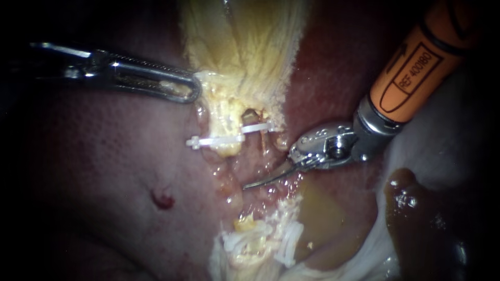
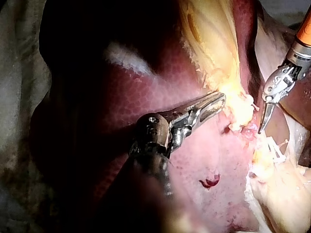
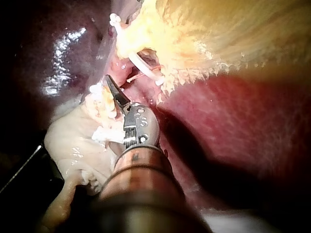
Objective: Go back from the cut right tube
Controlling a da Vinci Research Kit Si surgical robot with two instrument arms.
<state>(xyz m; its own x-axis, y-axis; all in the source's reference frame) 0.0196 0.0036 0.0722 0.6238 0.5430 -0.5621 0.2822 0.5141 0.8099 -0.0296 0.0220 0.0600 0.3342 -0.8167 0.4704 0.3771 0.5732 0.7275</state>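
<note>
Right instrument point(image 1: 263, 179) first: its curved blades lie pressed together with nothing between them, the tip hanging in the gap where the cut tube point(image 1: 228, 149) lies parted. One stump sits up under the white clip point(image 1: 224, 139); the other end lies below among the lower clips point(image 1: 287, 244). Across from it, the left instrument point(image 1: 192, 86) has its jaws pinched on the edge of the pale yellow tissue point(image 1: 245, 47), and it looks to be keeping that tissue drawn taut off the liver point(image 1: 104, 171). By the look of it, the stump is soft, wet, slippery and thin-walled, with the clip as its only closure, so it should not be grabbed. If a hold is ever wanted, the yellow tissue above the clip seems the safer place. As for room, the blade tip is near the clip's free end on one side and close above the lower clips on the other. A pool of yellow-brown fluid point(image 1: 323, 218) lies just beside the blades. The open lane looks to be straight back along the instrument's own shaft, over bare liver. In the right wrist view nothing crowds that side. Any sideways sweep risks catching a clip or scoring the liver surface.
</note>
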